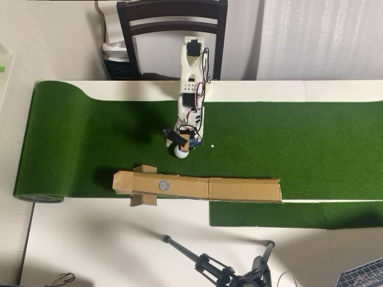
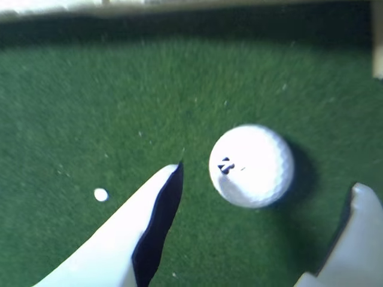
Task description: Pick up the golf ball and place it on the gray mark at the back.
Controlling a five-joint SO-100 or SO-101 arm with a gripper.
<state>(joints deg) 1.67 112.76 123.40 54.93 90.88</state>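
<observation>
Wrist view: the golf ball (image 2: 251, 165) rests on the green turf (image 2: 90, 107) in the gap between the two fingers of the claw (image 2: 266, 179), nearer the left-hand finger (image 2: 152, 209) than the right-hand one (image 2: 359, 227) as this view shows them — neither finger appears to touch it. The fingers stand well apart, the ball unclamped, its dark printed mark turned toward the left-hand finger. A tiny white speck (image 2: 101, 194) lies on the turf outside the claw, to the left. Overhead view: the arm (image 1: 191, 89) reaches down the picture from the table edge, and the ball (image 1: 181, 151) sits at its tip. The gray mark (image 1: 163, 186) lies on the cardboard strip (image 1: 239, 189), further down the picture and slightly left of the ball — beyond the claw, away from the arm's base. The closing move, by this reading, first needs a further advance forward and down over the ball; the carry afterwards runs forward and a little left to the strip.
</observation>
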